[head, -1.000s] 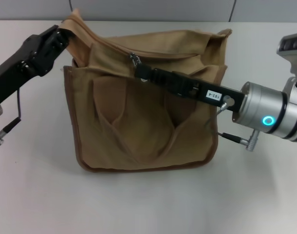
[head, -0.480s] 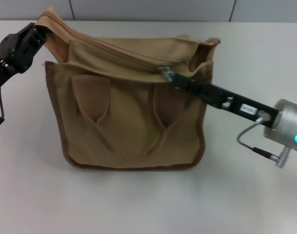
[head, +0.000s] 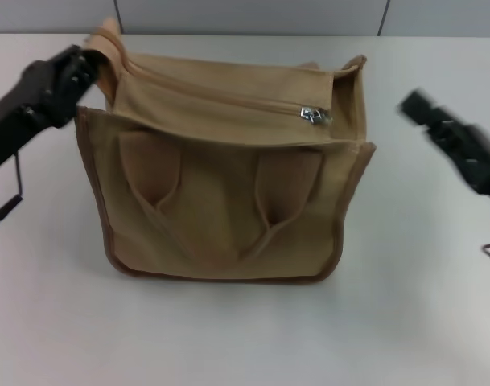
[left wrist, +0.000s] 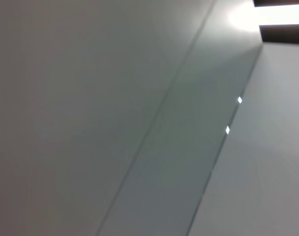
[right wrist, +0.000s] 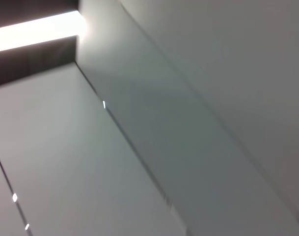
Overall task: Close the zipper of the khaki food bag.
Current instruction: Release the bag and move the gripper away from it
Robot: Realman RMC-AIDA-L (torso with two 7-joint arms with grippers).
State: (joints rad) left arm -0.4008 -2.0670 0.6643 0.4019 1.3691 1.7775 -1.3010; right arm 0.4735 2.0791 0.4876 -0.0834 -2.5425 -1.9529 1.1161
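The khaki food bag (head: 228, 201) stands in the middle of the white table, its handles hanging down its front. The zipper (head: 228, 100) runs along the top panel, and its silver pull tab (head: 313, 114) lies near the bag's right end. My left gripper (head: 85, 66) is shut on the bag's raised top left corner. My right gripper (head: 417, 106) is to the right of the bag, clear of it, blurred by motion and holding nothing. Both wrist views show only grey panels and a light strip.
The white table (head: 245, 338) stretches around the bag. A grey wall (head: 253, 16) runs along the far edge. My left arm's cable (head: 11, 201) hangs near the table's left side.
My right gripper pulled the tab along the zip to the bag's right end, let go and drew back to the right. The left gripper kept hold of the corner; the bag shifted.
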